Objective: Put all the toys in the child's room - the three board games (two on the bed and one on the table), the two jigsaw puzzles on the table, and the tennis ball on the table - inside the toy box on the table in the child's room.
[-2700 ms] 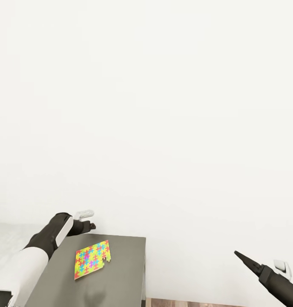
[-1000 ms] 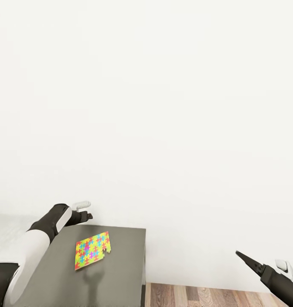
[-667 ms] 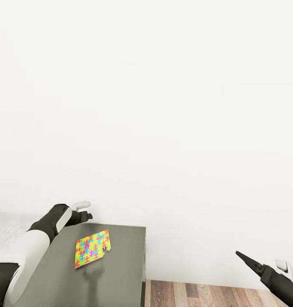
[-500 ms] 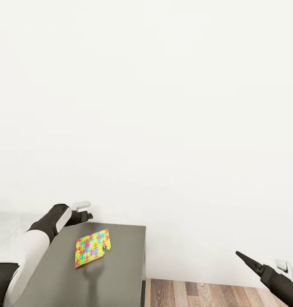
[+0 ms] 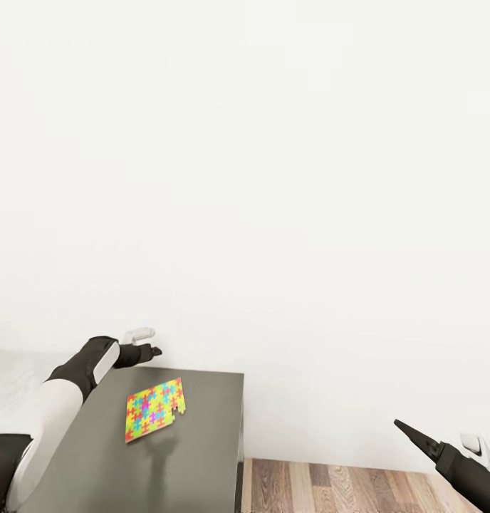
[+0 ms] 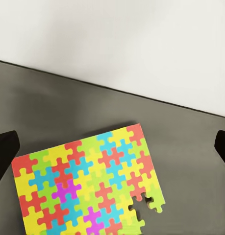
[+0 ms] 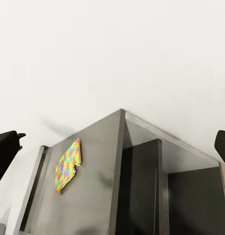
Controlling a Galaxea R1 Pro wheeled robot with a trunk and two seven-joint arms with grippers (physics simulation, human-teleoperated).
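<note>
One jigsaw puzzle (image 5: 154, 410), a thin slab of yellow, red, green and blue pieces, lies flat on the dark grey part of the table (image 5: 202, 442). My left gripper (image 5: 151, 350) hovers over the table's back edge just beyond the puzzle, open and holding nothing. In the left wrist view the puzzle (image 6: 87, 188) lies below the open left gripper (image 6: 114, 142), with a notch at one corner. My right gripper (image 5: 410, 433) hangs open over the floor, far right of the table. The right wrist view looks past the open right gripper (image 7: 117, 139) at the table (image 7: 92, 200) and puzzle (image 7: 68, 164).
A plain white wall rises right behind the table. The table's light grey part (image 5: 17, 385) runs off to the left behind my left arm. Wood-plank floor (image 5: 330, 488) lies right of the table's dark side panel (image 7: 141, 191).
The camera has shifted, so more floor shows under the wall. My left gripper has risen slightly and reached toward the wall. The puzzle and right arm have not moved.
</note>
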